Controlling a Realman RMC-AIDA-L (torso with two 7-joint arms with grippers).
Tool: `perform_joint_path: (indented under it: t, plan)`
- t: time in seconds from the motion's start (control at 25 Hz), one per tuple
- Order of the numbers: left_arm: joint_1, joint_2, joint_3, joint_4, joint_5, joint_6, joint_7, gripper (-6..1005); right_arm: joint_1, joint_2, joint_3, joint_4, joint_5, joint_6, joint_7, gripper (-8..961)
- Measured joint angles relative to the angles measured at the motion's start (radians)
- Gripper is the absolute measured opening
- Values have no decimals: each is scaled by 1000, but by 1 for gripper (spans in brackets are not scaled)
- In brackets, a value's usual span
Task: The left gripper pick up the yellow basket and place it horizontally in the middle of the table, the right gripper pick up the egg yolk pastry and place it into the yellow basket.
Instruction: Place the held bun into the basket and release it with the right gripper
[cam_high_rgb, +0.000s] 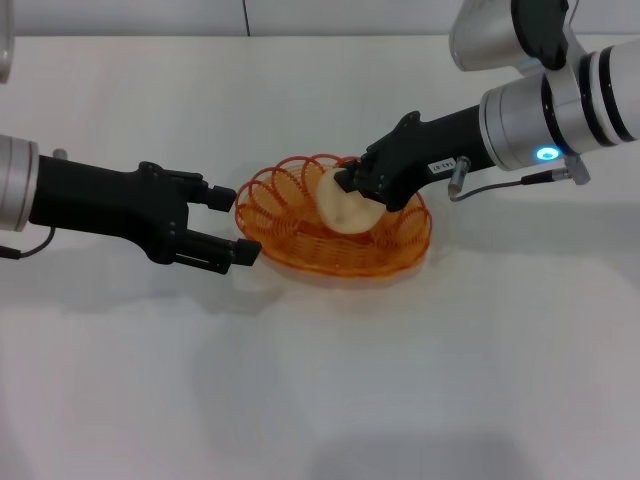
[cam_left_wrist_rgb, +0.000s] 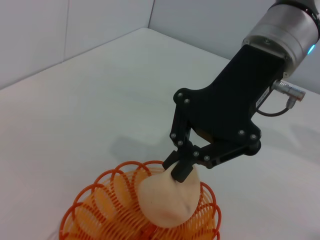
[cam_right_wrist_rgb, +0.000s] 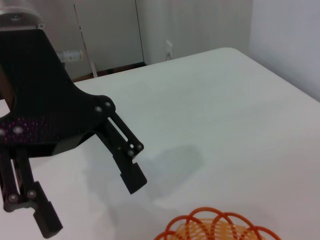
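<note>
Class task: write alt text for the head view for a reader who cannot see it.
The right end effector holds the egg yolk pastry over the yellow basket on the white table. The left end effector sits open beside the basket's left rim.

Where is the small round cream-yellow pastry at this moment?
In the head view, the pastry sits mid-table in the orange-yellow wire basket, gripped by the right gripper; the open left gripper is beside the basket's left rim.

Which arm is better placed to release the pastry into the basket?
Right. The right end effector is shut on the egg yolk pastry above the yellow basket; the left end effector is open, beside the rim.
</note>
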Motion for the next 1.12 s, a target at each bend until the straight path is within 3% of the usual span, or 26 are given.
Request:
perform_joint_path:
  t: [0.56, 0.88, 1.12]
  plan:
    - [5, -3, -3, 0, 1, -1, 0, 848, -2, 0, -16, 2, 4, -2, -4, 132]
    - [8, -3, -3, 0, 1, -6, 0, 847, -23, -1, -17, -36, 15, -6, -6, 386]
    - [9, -3, -4, 0, 0, -6, 9, 847, -121, -7, -6, -140, 61, -11, -49, 515]
